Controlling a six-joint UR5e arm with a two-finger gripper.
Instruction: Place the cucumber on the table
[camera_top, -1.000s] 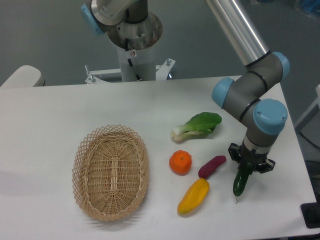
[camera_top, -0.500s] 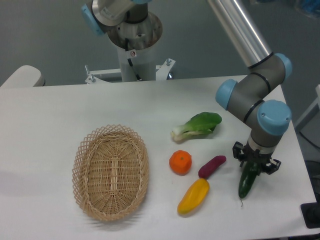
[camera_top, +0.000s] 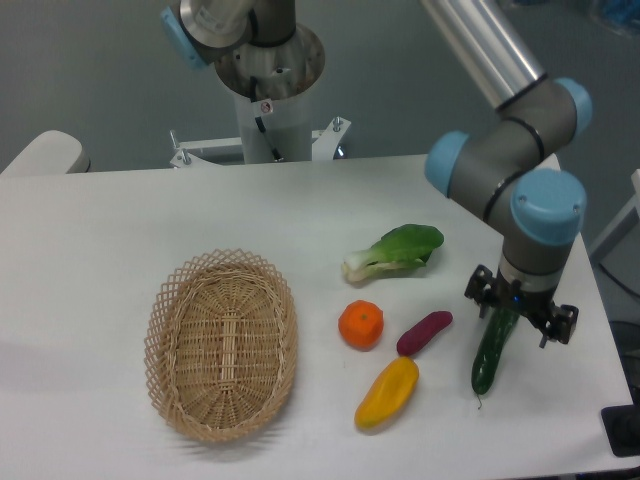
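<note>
The dark green cucumber (camera_top: 492, 352) lies on the white table (camera_top: 120, 220) at the right, stem tip towards the front edge. My gripper (camera_top: 520, 312) hangs straight over the cucumber's upper end. Its fingers (camera_top: 478, 291) are spread apart, one on each side of that end, and do not seem to press on it. The cucumber's top end is partly hidden between the fingers.
A purple eggplant-like piece (camera_top: 424, 332), a yellow pepper (camera_top: 387, 392) and an orange (camera_top: 360, 324) lie just left of the cucumber. A bok choy (camera_top: 396, 250) lies behind them. A wicker basket (camera_top: 221, 343) stands at the left. The table's right edge is close to the gripper.
The gripper carried the cucumber slightly right and let go of it on the table. Its fingers have since spread apart, and the cucumber now lies flatter on the surface.
</note>
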